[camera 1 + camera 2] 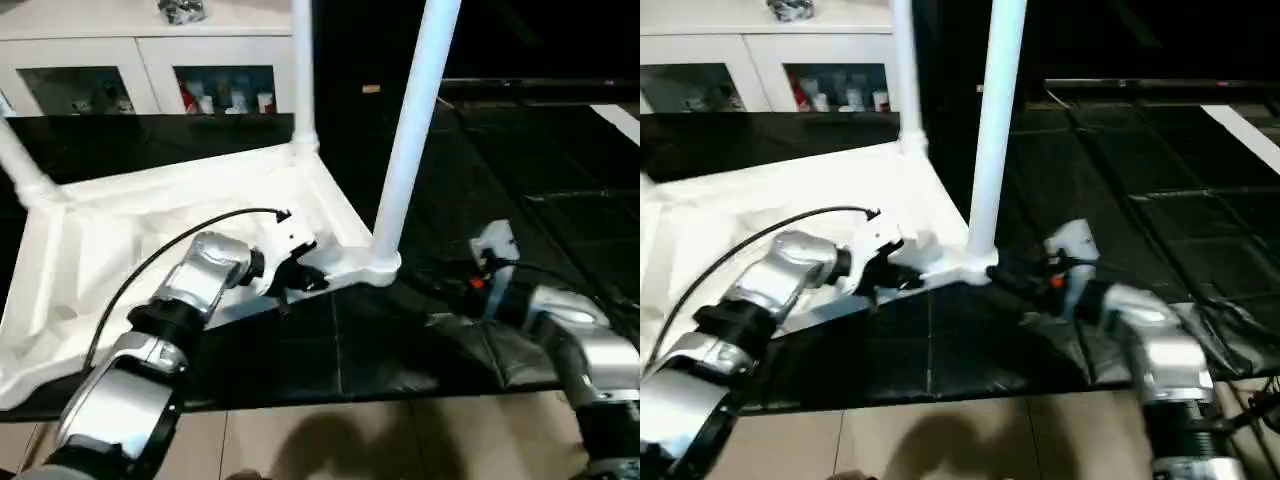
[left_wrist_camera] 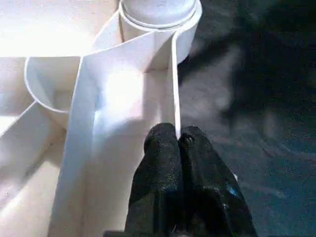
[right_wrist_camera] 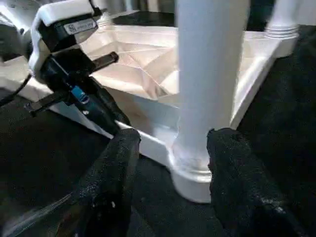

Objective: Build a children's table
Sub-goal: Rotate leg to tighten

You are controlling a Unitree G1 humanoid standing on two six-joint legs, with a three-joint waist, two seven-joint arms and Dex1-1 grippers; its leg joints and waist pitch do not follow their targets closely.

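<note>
The upturned tabletop [image 1: 150, 230] is seen on black matting, its rim pinched by the closed left gripper [image 2: 177, 140]; the near leg [image 3: 210, 74] is flanked by the parted right gripper [image 3: 170, 145].

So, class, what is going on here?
A humanoid robot is building a children's table. The tabletop lies upside down on a black surface with legs standing in its corner sockets. The left pincer is shut on the tabletop's edge, while the right pincer sits open around the nearest leg.
</note>
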